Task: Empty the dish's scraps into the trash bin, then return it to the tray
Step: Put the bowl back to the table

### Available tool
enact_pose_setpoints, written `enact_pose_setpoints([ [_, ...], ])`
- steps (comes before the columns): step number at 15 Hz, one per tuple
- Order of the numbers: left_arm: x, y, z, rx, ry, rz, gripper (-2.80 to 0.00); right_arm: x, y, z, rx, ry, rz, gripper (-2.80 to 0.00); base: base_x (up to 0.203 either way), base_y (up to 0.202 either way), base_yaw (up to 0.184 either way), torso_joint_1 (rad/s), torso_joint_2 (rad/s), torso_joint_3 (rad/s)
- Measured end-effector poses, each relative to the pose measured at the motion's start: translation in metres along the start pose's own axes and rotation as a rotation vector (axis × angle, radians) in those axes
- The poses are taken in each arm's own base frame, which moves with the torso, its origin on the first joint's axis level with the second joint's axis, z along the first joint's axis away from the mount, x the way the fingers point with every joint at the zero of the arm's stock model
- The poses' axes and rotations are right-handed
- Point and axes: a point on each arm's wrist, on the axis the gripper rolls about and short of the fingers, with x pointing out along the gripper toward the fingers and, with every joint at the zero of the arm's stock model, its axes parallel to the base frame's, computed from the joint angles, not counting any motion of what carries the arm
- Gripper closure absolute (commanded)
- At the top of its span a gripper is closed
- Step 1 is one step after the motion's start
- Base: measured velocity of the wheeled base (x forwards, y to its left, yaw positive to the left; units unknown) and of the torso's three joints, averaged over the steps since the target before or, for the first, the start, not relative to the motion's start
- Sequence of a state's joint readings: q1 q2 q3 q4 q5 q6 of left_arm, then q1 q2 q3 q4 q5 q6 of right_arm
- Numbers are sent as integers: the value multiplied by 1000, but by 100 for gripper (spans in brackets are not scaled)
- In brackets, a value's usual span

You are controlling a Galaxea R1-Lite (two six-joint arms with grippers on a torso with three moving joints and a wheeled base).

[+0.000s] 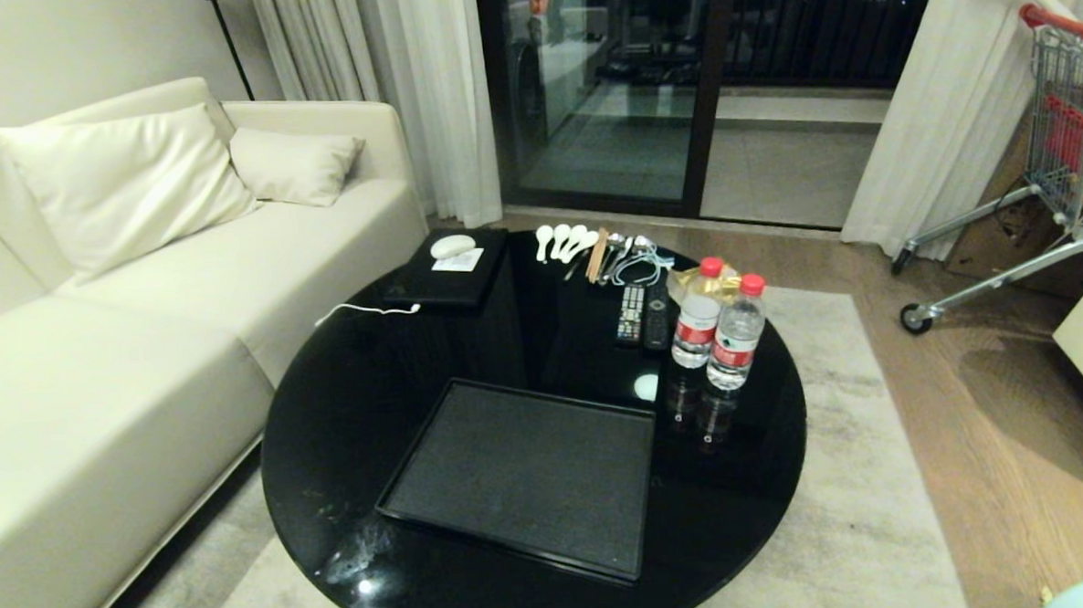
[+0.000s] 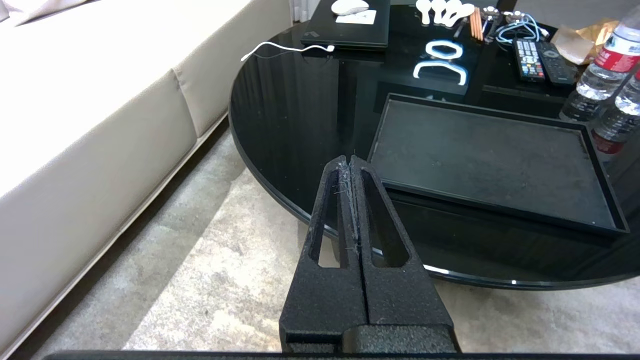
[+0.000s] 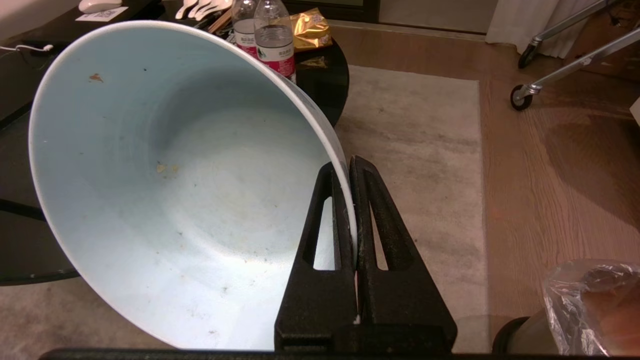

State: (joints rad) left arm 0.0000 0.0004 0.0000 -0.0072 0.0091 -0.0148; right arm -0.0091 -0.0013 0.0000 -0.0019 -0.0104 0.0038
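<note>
step: scraps judged dumped; dish almost clean, clear of the table, trash bin nearby
right gripper: clamped on dish rim
left gripper: closed, nothing held
next: dish to be set on bare tray

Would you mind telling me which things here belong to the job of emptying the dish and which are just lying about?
Belong to the job:
- dish, nearly clean, held by its rim in the right pincer
- trash bin with bag liner
- tray, bare

Just lying about:
- water bottles
- remotes
- spoons
- laptop
- shopping cart
- left pincer, shut, idle
</note>
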Motion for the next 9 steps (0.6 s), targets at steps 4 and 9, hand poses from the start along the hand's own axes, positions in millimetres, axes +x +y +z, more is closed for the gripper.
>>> enact_pose_setpoints([
  [4, 0, 0, 0, 0, 0, 1, 0, 0, 0, 0, -3, -2, -1, 0, 0, 0, 0, 0, 0, 0],
  [9, 0, 0, 0, 0, 0, 0, 0, 0, 0, 1, -79, -5, 11, 0, 0, 0, 0, 0, 0, 0],
])
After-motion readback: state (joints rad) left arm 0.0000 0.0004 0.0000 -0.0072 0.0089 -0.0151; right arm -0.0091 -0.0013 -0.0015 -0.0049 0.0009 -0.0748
